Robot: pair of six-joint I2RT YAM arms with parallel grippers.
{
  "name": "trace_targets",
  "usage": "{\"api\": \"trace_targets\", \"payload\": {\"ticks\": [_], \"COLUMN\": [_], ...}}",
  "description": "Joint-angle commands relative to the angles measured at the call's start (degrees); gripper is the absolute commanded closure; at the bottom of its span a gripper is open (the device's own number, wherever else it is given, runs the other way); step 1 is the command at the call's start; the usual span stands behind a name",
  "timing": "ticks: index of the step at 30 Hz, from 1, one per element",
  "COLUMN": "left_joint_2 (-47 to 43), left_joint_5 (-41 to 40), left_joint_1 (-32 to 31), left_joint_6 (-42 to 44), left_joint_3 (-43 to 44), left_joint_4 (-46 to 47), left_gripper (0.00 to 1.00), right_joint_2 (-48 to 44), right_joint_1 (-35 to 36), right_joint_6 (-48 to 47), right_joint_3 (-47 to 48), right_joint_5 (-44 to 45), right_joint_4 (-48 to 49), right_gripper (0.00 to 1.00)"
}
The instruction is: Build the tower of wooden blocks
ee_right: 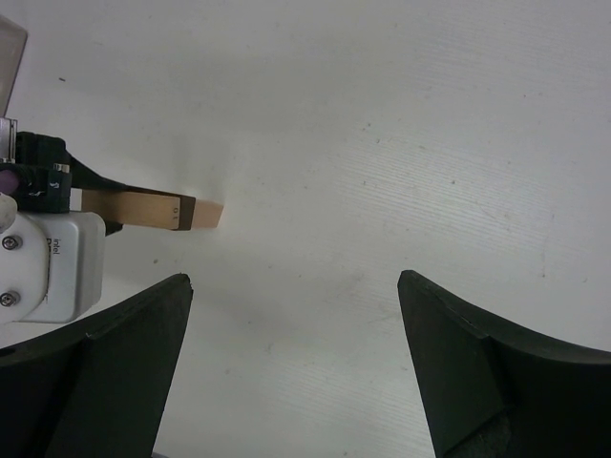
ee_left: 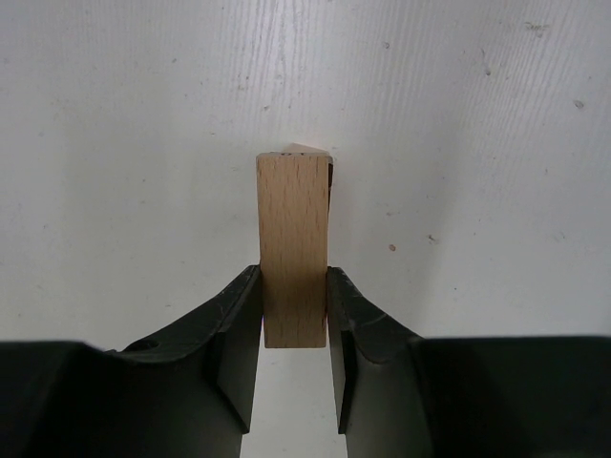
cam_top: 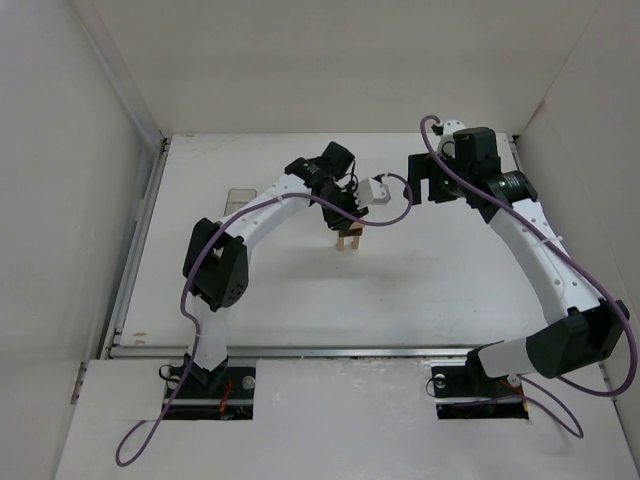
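Note:
The wood block tower (cam_top: 348, 240) stands mid-table as small light-tan blocks, directly under my left gripper (cam_top: 347, 218). In the left wrist view my left gripper (ee_left: 294, 277) is shut on the near end of a flat tan block (ee_left: 293, 219). A paler block edge (ee_left: 304, 148) shows beneath its far end. What stands under the rest of the block is hidden. My right gripper (cam_top: 422, 188) is open and empty, to the right of the tower. In the right wrist view it (ee_right: 294, 279) hangs over bare table, with the held block (ee_right: 143, 208) at the far left.
A clear plastic box (cam_top: 238, 197) lies flat at the left of the table, and its corner shows in the right wrist view (ee_right: 10, 57). White walls enclose the table on three sides. The left wrist camera housing (ee_right: 48, 262) sits close to my right gripper.

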Motion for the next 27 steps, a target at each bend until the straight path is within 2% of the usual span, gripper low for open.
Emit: {"api": "trace_targets", "payload": {"ticks": [1,10,27], "left_joint_2": [-3.25,-3.25,-2.73], "left_joint_5": [1.82,3.49,0.77], "left_joint_1": [0.22,0.22,0.22], "left_joint_6": [0.83,0.3,0.83], "left_joint_3": [1.63,0.58,-1.09], "left_joint_4": [0.18,0.71,1.24], "left_gripper": [0.79,0.76,0.73], "right_joint_2": [-0.87,-0.87,-0.87], "right_joint_1": [-0.47,-1.0,-1.0], "right_joint_6": [-0.58,-0.58,-0.58], "right_joint_3": [0.1,0.63,0.63], "right_joint_5": [-0.85,-1.37,-1.37], "right_joint_4": [2.49,1.96,1.96], "right_gripper": [0.06,0.06,0.06]}}
